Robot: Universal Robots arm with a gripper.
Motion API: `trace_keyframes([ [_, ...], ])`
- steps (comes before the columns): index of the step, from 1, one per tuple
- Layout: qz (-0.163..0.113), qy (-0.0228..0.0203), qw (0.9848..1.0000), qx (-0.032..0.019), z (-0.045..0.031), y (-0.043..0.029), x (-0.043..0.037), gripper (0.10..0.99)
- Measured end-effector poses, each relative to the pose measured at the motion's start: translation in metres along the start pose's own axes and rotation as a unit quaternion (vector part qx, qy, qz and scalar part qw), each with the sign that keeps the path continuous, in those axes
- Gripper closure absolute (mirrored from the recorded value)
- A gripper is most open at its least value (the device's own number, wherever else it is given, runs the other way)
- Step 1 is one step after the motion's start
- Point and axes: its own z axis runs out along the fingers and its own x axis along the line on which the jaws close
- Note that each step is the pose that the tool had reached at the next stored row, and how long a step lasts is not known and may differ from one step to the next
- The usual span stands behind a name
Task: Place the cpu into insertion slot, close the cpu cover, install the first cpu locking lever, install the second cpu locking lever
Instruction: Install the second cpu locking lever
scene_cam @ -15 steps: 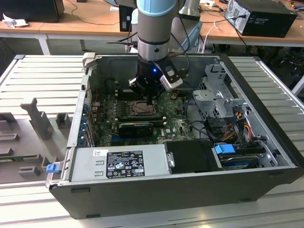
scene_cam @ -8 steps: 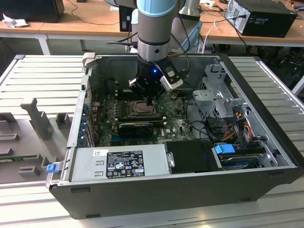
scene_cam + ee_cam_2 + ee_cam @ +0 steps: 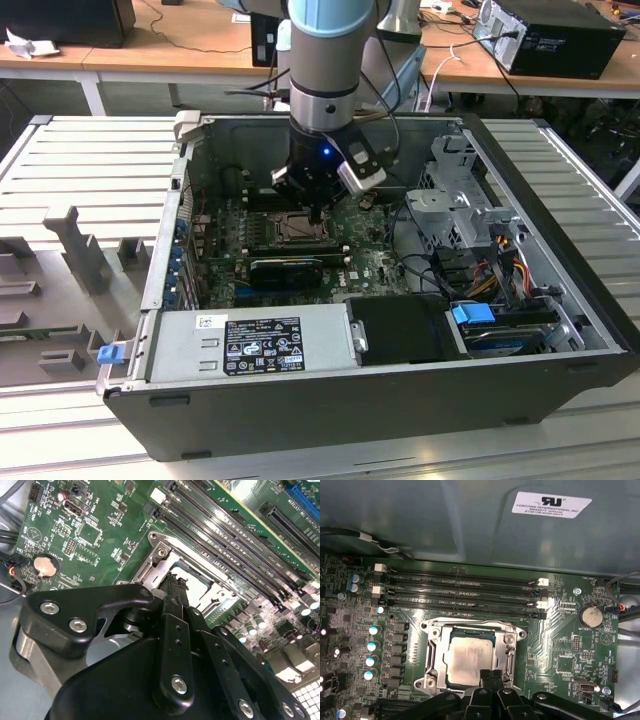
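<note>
With its fingers pressed together, holding nothing, the gripper (image 3: 491, 676) touches the edge of the cpu (image 3: 469, 658) — already seated in the insertion slot (image 3: 434, 652) — seemingly nudging it flush.

Arm (image 3: 325, 60) vertical; end effector (image 3: 491, 676) fingertips together.

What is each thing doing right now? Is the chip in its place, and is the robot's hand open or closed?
cpu: lying flat in the insertion slot, silver top up.
cpu cover: down around the cpu, framing it.
gripper: fingers pressed together, tips at the cpu's edge, holding nothing that I can see.
memory slots: one stick in on one side of the cpu, the other side bare.
computer case: side open, lying on the table.
</note>
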Motion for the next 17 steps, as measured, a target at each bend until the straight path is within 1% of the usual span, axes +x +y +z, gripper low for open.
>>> trace_keyframes([
  [4,0.000,0.0000,1.0000,-0.0001,-0.0001,-0.0024,0.0002,0.980],
  [7,0.000,0.0001,1.0000,0.0001,-0.0006,-0.0029,0.0003,0.980],
  [11,0.000,0.0000,1.0000,0.0000,-0.0052,-0.0027,0.0001,0.980],
  [13,0.000,0.0000,1.0000,0.0002,-0.0109,-0.0024,0.0000,0.980],
  [15,0.000,0.0000,1.0000,0.0001,-0.0116,-0.0030,0.0000,0.980],
  [17,0.000,0.0000,1.0000,0.0002,-0.0118,-0.0055,0.0002,0.980],
])
